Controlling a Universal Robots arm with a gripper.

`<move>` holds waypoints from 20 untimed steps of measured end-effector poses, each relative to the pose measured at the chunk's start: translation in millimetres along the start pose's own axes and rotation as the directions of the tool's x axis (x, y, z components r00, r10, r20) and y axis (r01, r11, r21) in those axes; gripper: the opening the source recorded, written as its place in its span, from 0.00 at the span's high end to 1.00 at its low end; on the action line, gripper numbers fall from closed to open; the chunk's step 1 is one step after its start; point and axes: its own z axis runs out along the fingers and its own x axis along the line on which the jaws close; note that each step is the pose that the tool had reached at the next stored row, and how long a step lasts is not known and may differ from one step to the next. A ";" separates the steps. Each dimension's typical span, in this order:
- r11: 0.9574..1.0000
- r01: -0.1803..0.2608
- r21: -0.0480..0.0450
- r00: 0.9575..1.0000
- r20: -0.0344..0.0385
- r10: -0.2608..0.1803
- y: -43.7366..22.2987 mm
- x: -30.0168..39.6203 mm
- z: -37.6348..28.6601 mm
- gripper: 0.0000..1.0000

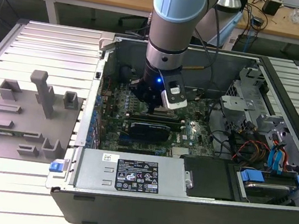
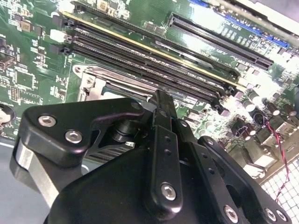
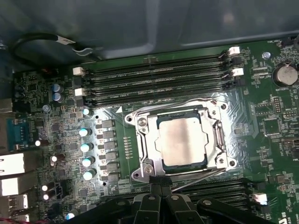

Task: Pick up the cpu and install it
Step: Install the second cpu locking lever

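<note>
- The cpu (image 3: 181, 142) lies flat inside the socket frame (image 3: 140, 144) on the green motherboard (image 3: 266, 126); in the first wrist view its silvery top shows fully, with nothing resting on it.
- The socket frame sits between the memory slots (image 3: 156, 84) on one side and another row of dark slots on the other side (this second row is partly hidden behind the gripper).
- The gripper (image 3: 161, 184) is low inside the computer case (image 1: 192, 207), just beside one edge of the socket frame; its fingertips (image 3: 156, 179) are pressed together and nothing is between them, so it is clenched on nothing.
- In the second wrist view the black gripper (image 2: 161, 100) fills the foreground, and its tip points at the metal bracket of the socket.
- In the exterior view the arm (image 1: 174, 32) goes straight down into the case, over the middle of the motherboard (image 1: 191, 132); the gripper (image 1: 154, 108) is near the board surface.
- The grey plastic tray (image 1: 22, 122) with upright posts stands on the ribbed metal table (image 1: 54, 37), outside the case, toward the exterior view's left.
- A power supply (image 1: 129, 173) with a label lies along the near wall of the case.
</note>
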 end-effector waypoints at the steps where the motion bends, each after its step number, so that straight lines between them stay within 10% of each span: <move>1: 1.000 0.000 0.000 1.000 0.000 0.000 -0.4 -0.4 0.0 0.89; 9: 1.000 0.000 -0.001 1.000 0.000 0.000 -4.9 -0.6 -0.3 0.89; 14: 0.999 0.008 -0.040 1.000 0.000 -0.008 -7.1 6.5 0.7 0.89; 20: 0.998 0.054 -0.043 0.998 -0.003 -0.055 -13.9 5.7 0.7 0.89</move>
